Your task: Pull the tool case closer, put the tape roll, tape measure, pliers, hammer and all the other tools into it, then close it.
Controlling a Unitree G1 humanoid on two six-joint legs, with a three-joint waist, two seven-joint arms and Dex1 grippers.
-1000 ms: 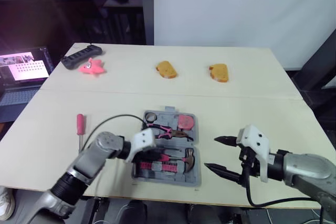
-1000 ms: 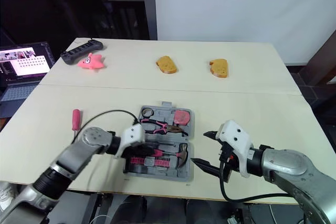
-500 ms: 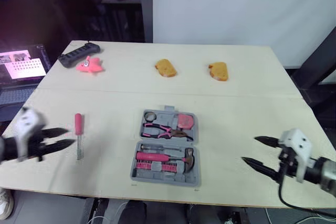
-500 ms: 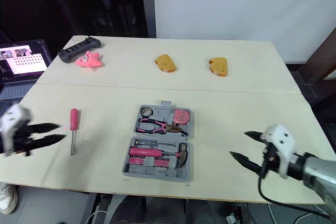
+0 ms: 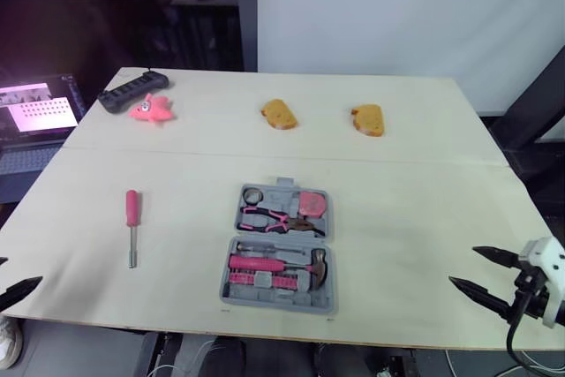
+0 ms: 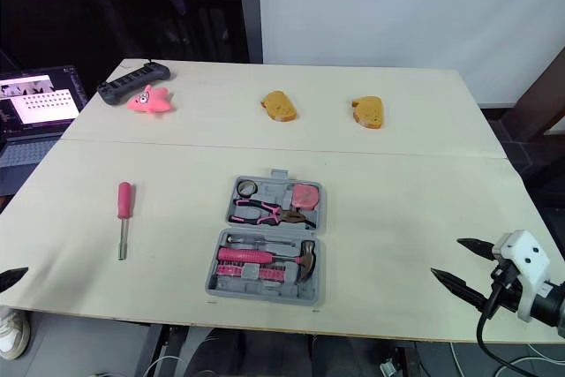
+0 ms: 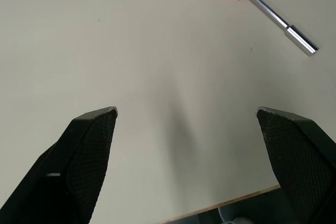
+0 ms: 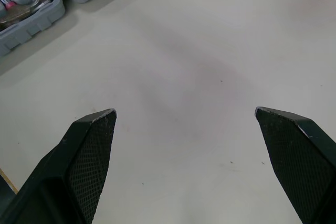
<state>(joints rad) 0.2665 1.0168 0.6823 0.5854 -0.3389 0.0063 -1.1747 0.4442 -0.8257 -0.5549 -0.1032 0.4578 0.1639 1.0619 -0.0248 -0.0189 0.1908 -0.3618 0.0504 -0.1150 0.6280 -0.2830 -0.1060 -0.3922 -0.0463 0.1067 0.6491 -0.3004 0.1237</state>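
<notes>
Grey tool case (image 5: 279, 249) open flat at the front middle of the pale table (image 5: 424, 209), touched by neither arm. In its far half: small tape roll (image 5: 252, 195) at the left corner, pink tape measure (image 5: 310, 205) at the right, pink-handled pliers (image 5: 269, 217) just in front of both. In its near half: hammer (image 5: 313, 263) lying crosswise, head to the right, with a pink rack of bits (image 5: 265, 281) on its near side (individual pieces too small to tell apart). Out on bare wood, well to the left of the case: pink-handled screwdriver (image 5: 131, 225), shaft pointing toward the front edge. Left gripper (image 7: 186, 110) low over the front left edge of the table, black fingers (image 7: 86, 150) spread wide with nothing between them but bare tabletop, screwdriver shaft and handle end visible ahead in the left wrist view. Right gripper (image 5: 465, 267) over the front right corner, well apart from the case, likewise spread wide and holding nothing, a corner of the case and the hammer head visible in the right wrist view. Along the far side: left bread slice (image 5: 279, 116) and right bread slice (image 5: 368, 121), well apart; at the far left corner, pink starfish toy (image 5: 152, 110) just beside a black power strip (image 5: 132, 92). Beyond the table's left edge, a lit laptop (image 5: 40, 110).
</notes>
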